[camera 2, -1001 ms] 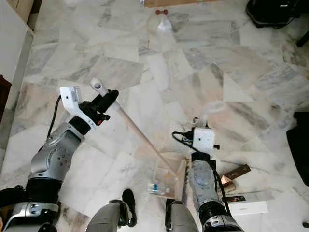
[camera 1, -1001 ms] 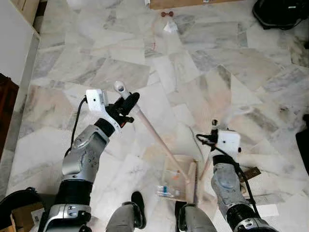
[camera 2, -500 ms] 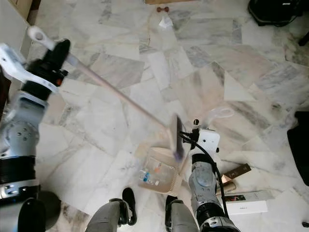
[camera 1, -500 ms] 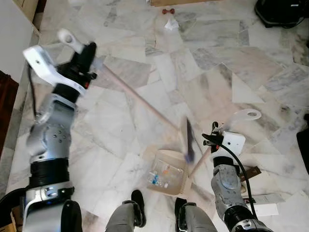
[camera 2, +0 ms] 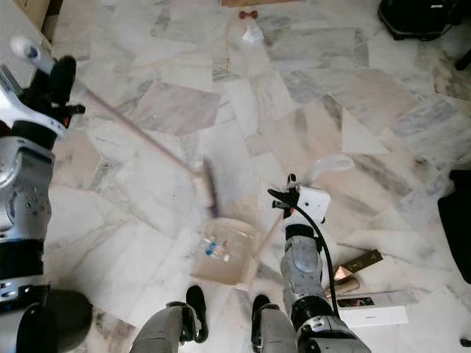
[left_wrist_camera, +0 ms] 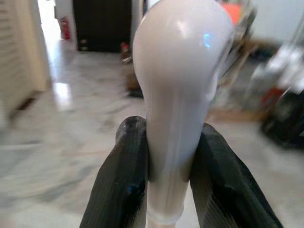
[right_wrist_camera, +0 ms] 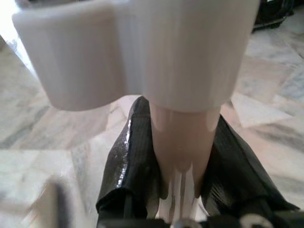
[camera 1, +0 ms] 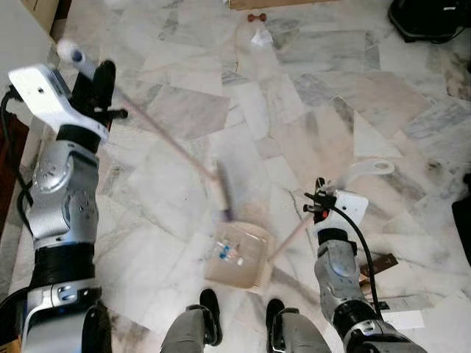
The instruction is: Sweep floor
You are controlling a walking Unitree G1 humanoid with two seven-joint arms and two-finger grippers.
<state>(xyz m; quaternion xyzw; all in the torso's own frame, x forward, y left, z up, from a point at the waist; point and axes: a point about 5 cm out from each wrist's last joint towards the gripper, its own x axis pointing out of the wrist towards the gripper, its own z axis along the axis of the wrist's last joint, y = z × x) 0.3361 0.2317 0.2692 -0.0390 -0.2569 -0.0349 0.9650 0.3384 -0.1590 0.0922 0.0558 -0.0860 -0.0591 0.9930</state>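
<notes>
My left gripper (camera 1: 99, 79) is raised at the upper left, shut on the broom's pale handle just below its white tip (left_wrist_camera: 183, 57). The handle slants down to the blurred broom head (camera 1: 223, 197), which hangs just above the floor beside the dustpan. The beige dustpan (camera 1: 239, 257) lies in front of my feet with several small bits of litter in it. My right gripper (camera 1: 318, 208) is shut on the dustpan's pink handle (right_wrist_camera: 183, 142), below its white looped end (camera 1: 372, 169). A crumpled white scrap (camera 1: 259, 38) and a small red thing (camera 1: 255, 17) lie far ahead.
A black bag (camera 1: 430, 18) sits at the far right. A white box (camera 1: 401, 321) and a brown item (camera 1: 379, 262) lie on the floor near my right side. A white wall (camera 1: 22, 44) and dark furniture (camera 1: 7, 169) run along the left.
My left arm has lifted up and to the left, and the broom head has swung out of the dustpan to just beyond its far edge. The dustpan has shifted slightly left with the right gripper.
</notes>
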